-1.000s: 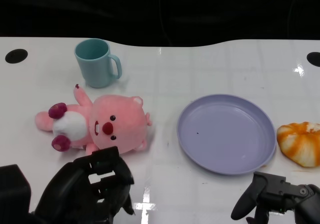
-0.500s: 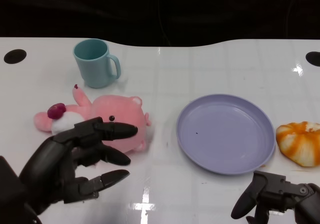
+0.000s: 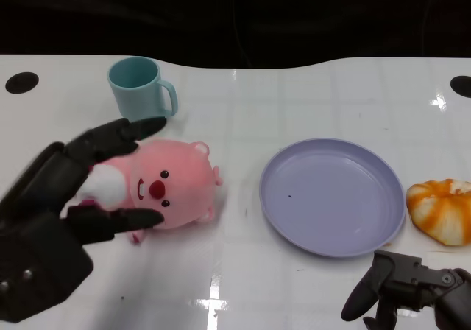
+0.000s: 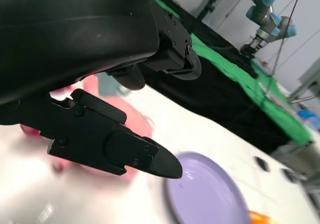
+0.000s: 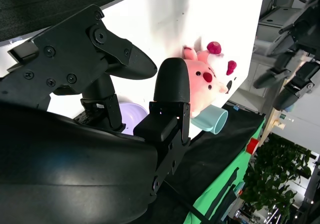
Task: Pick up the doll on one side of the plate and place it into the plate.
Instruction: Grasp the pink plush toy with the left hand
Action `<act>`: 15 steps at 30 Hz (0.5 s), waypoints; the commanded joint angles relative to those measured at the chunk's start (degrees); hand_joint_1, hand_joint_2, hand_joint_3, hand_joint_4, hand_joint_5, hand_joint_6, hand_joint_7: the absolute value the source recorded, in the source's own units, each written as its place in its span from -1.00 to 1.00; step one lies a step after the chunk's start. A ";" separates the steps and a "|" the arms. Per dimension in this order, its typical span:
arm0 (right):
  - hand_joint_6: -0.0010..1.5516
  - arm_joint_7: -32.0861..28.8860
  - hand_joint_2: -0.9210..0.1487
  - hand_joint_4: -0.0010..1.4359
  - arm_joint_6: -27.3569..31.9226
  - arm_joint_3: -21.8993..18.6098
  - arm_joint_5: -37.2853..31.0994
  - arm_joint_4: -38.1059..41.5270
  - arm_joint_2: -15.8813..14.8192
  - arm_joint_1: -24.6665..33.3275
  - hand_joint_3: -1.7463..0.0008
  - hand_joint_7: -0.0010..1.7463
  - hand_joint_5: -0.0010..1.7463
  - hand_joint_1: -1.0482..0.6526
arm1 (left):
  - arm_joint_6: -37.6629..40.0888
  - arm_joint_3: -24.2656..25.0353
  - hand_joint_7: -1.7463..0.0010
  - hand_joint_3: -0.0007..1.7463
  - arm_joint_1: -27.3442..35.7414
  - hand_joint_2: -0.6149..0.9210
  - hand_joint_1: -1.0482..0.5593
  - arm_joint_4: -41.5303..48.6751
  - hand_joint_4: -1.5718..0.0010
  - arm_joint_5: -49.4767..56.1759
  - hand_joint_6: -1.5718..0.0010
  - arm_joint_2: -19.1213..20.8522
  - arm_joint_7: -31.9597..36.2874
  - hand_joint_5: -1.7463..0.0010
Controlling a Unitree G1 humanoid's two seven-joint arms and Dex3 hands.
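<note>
Counter (image 3: 309,94): white and glossy, carrying every item.
Left hand (image 3: 70,197): reaching over the doll's left side with fingers spread wide, apparently not gripping it; contact is hard to judge.
Plate (image 3: 333,196): purple, lying right of the doll with a gap between them.
Doll (image 3: 165,188): pink plush, lying on the counter face-up, partly covered by the hand.
Right hand (image 3: 412,293): held still above the counter near the plate's front rim, fingers closed, holding nothing.
Cup (image 3: 140,92): teal, standing behind the doll.
Bread (image 3: 444,210): orange, sitting just beside the plate.
</note>
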 commanded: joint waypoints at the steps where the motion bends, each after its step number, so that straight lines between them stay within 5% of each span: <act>1: -0.21 0.02 -0.29 -0.06 0.12 -0.72 0.59 -0.08 -0.34 0.06 -0.25 0.47 0.89 0.11 | -1.12 -0.43 0.94 -0.97 -2.32 1.00 -0.49 1.21 0.99 4.95 0.60 3.18 1.17 0.20; 15: -0.21 -0.13 -0.30 -0.06 0.25 -0.62 0.46 -0.32 -0.25 0.06 -0.24 0.47 0.90 0.09 | 4.20 -8.47 1.00 -1.00 -11.01 0.98 -0.54 5.85 1.00 27.77 0.64 10.29 -1.57 0.47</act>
